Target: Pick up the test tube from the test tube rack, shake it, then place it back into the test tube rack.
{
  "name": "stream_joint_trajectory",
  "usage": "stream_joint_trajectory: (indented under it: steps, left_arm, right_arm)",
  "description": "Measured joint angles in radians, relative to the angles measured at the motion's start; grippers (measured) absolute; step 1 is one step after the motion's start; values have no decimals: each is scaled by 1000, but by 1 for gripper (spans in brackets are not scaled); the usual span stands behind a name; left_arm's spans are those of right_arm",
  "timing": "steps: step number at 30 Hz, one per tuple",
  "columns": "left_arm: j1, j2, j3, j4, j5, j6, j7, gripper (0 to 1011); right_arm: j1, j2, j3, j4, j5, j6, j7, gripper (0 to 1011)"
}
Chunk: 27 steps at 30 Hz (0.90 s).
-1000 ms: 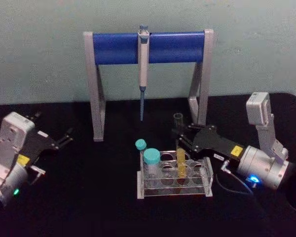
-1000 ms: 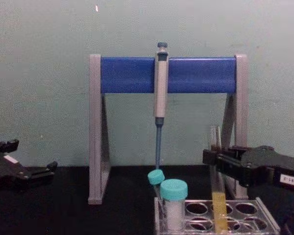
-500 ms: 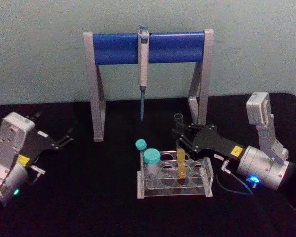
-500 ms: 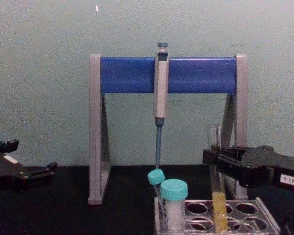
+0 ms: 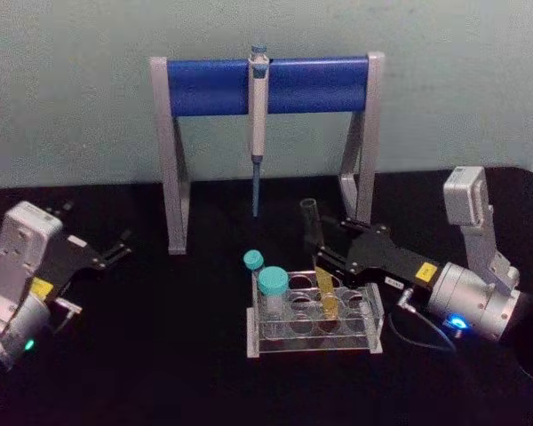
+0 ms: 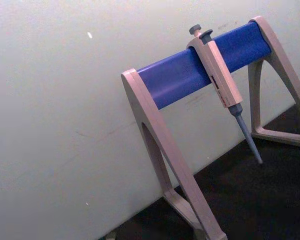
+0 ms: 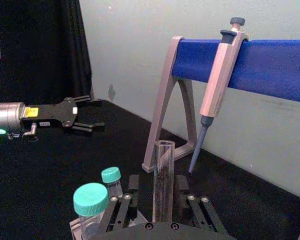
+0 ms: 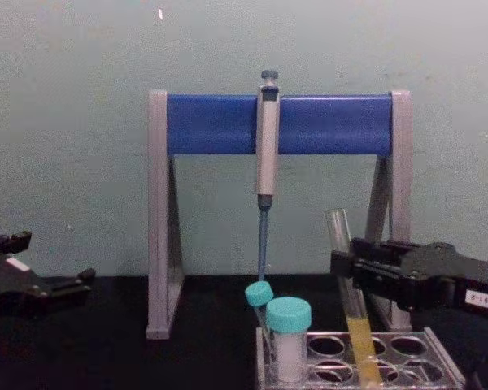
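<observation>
The right gripper [image 5: 321, 252] is opening around the test tube [image 5: 317, 253], letting go of it at the clear glass above the yellow liquid; in the right wrist view the tube [image 7: 163, 180] rises straight up between the two fingers. The tube [image 8: 348, 292] is tilted, its open top leaning toward the robot's left, while its liquid-filled lower end sits down inside a hole of the test tube rack [image 5: 311, 343], in the rack's right half.

As a judgement: the tube is being let go in the rack [image 8: 441, 362], so the lift, the shake and the return all seem done (the pictures alone cannot confirm the shake).

Room for moving is best straight up, where nothing hangs over the tube. On the robot's left, in the same rack, stand two teal-capped vials [image 5: 272, 282], close enough that a sideways swing at this height could knock them. Behind the gripper is the right leg of the pipette stand [image 5: 363, 142], and the pipette [image 5: 258, 106] hangs from the blue bar farther back and to the left, its tip well above the counter [image 5: 160, 355]. A shake would be safest above the rack and forward of the stand.

The left gripper [image 5: 120, 248] rests far off over the counter's left side, fingers spread, idle.
</observation>
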Motion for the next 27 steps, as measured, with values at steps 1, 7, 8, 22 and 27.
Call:
stream_joint_trajectory:
  steps: [1,7,8,22,27]
  left_arm:
    - [0,0,0,0,0,0,0,1001]
    - [0,0,0,0,0,0,0,1001]
    - [0,0,0,0,0,0,0,1001]
    - [0,0,0,0,0,0,0,1001]
    - [0,0,0,0,0,0,0,1001]
  right_arm:
    - [0,0,0,0,0,0,0,493]
    - [0,0,0,0,0,0,0,671]
    - [0,0,0,0,0,0,0,691]
    - [0,0,0,0,0,0,0,1000]
    - [0,0,0,0,0,0,0,1000]
